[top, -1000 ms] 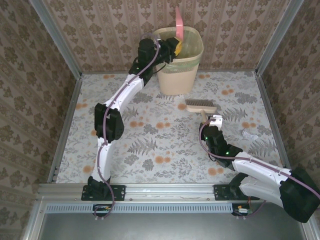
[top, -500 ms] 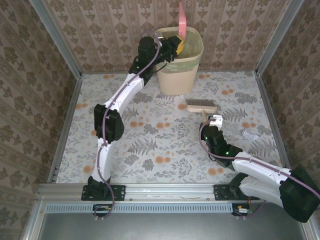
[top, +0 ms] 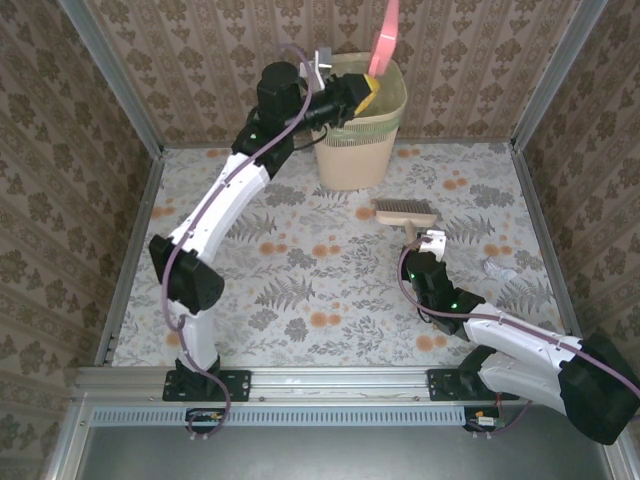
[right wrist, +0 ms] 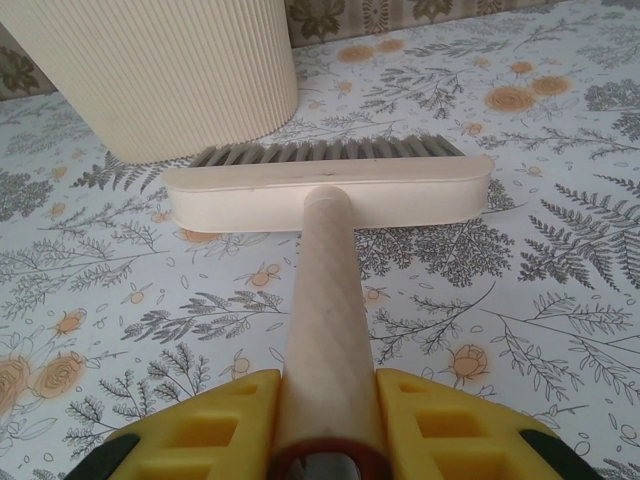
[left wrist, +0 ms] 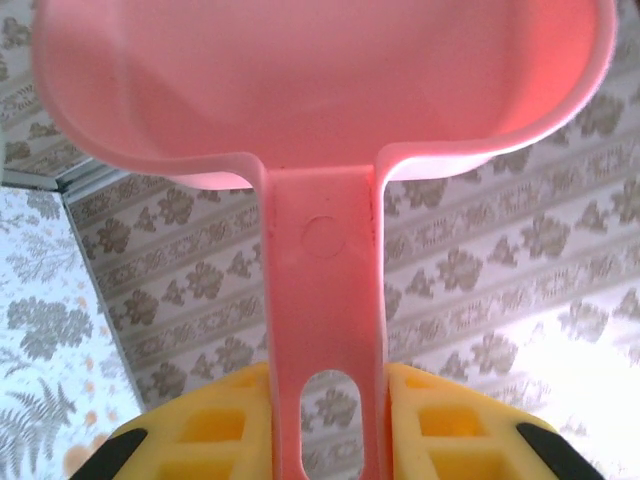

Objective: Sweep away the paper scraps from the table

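While both of my pincers are pressed together on tools, the point under inspection is the one white crumpled paper scrap [top: 497,268] I can make out on the whitish, leaf-and-flower printed tabletop [top: 300,290].

Item one: my right pincer [top: 425,243] [right wrist: 325,420] is clamped on the round handle of the pale wooden hand brush [top: 402,211] [right wrist: 325,190]. In the right wrist view the handle runs straight away toward 12 o'clock. The head sits crosswise, bristles forward above the cloth, just short of the ribbed beige waste bin [top: 350,160].

Item two: seen from above, the scrap lies at about 4 o'clock from that pincer, near the right-hand rail. It is off to the side of the brush's long axis, not ahead of it.

Item three: my left pincer [top: 355,95] [left wrist: 325,430] pinches the flat handle of the pink plastic dustpan [top: 385,35] [left wrist: 320,90]. The pan is raised upright above the bin's rim at the 12 o'clock edge, well apart from the scrap.

Finding: the right arm is plainly nearer. In my judgement the brush head must swing round toward 3 o'clock before any stroke can catch the scrap.
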`<state>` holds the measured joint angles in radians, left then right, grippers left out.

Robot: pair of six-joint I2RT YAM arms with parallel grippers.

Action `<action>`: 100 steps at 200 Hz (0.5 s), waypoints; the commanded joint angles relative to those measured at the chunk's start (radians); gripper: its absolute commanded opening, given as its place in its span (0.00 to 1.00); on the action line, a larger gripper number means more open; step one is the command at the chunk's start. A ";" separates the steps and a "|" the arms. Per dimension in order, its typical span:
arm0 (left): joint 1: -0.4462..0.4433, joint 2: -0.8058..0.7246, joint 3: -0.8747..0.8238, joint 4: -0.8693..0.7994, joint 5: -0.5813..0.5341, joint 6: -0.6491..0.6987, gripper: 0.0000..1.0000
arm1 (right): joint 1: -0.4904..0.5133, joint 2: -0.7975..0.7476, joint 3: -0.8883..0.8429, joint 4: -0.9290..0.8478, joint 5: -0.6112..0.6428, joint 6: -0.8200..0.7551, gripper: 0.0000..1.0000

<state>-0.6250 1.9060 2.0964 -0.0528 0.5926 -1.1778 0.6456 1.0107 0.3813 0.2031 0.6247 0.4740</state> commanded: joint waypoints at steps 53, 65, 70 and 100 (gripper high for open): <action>-0.088 -0.367 -0.435 -0.277 -0.081 0.497 0.00 | -0.004 -0.025 0.040 -0.015 0.038 0.039 0.00; -0.097 -0.438 -0.521 -0.310 -0.124 0.540 0.00 | -0.004 -0.028 0.042 -0.025 0.037 0.050 0.00; -0.097 -0.466 -0.559 -0.325 -0.137 0.557 0.00 | -0.004 -0.027 0.044 -0.031 0.039 0.055 0.00; -0.099 -0.637 -0.775 -0.426 -0.290 0.649 0.00 | -0.005 -0.046 0.047 -0.060 0.061 0.084 0.00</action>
<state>-0.7254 1.3945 1.4406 -0.3779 0.4572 -0.6804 0.6456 1.0000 0.3935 0.1593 0.6258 0.5171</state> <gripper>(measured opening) 0.252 0.273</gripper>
